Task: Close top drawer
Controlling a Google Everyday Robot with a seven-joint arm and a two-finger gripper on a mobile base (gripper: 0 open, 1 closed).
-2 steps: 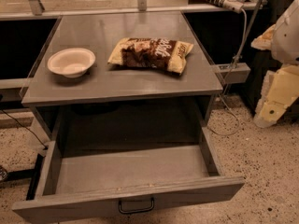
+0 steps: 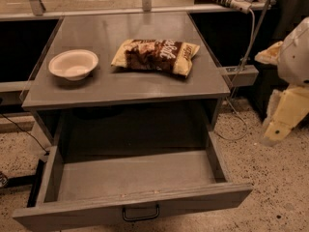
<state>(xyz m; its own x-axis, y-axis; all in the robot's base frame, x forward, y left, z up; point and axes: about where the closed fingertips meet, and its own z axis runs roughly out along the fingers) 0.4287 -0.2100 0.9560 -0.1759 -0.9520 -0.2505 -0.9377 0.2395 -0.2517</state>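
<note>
The top drawer stands pulled out at the bottom of the frame, beneath a grey cabinet top holding a white bowl and a snack bag. The robot's gripper hangs at the right edge, well apart from the drawer; it is open.

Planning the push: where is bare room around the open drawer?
The wide grey metal top drawer lies bare. The grey cabinet top is free along its front; white bowl and brown chip bag crowd its middle. The cream gripper hangs right of it.
</note>
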